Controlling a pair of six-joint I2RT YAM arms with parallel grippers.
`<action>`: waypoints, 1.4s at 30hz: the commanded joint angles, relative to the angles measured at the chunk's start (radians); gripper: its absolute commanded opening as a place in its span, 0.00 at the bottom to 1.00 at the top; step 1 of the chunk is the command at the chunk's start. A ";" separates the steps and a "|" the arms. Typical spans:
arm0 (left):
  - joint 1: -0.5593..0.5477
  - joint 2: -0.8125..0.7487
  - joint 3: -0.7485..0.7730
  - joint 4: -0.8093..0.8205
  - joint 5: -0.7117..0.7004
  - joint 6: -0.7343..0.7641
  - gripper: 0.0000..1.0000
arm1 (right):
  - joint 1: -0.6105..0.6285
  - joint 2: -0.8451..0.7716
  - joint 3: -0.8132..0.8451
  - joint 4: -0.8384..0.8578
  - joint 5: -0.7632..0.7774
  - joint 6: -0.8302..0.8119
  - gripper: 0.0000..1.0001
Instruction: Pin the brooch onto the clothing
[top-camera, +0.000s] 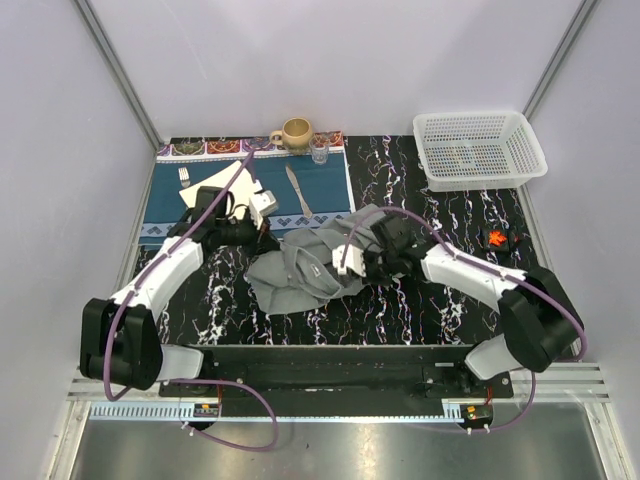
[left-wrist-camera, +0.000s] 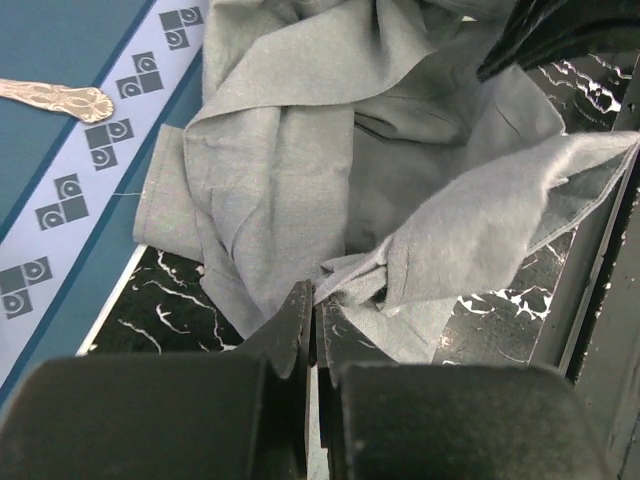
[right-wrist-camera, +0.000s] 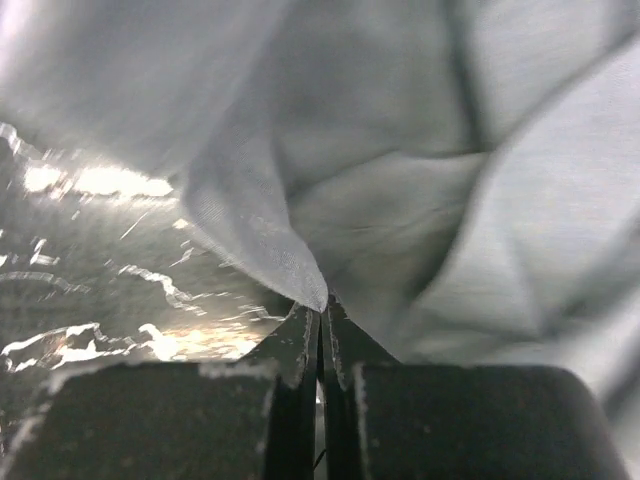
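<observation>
The grey woven shirt (top-camera: 310, 262) is bunched in soft folds mid-table, the heap stretched from near-left to far-right. One fold is pinched by the left gripper (left-wrist-camera: 308, 300), another by the right gripper (right-wrist-camera: 322, 305). The spiky orange-red brooch (top-camera: 497, 238) is seen well apart on the black marbled table (top-camera: 420, 300), to the right.
</observation>
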 joint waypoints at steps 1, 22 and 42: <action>0.027 -0.079 0.122 0.011 0.054 -0.049 0.00 | -0.001 -0.123 0.202 0.042 0.088 0.223 0.00; 0.022 -0.253 0.744 0.135 -0.306 -0.174 0.00 | -0.129 -0.183 0.989 0.048 0.364 0.342 0.00; 0.016 -0.372 1.022 0.164 -0.203 -0.379 0.00 | -0.063 0.008 1.864 -0.404 0.116 0.476 0.00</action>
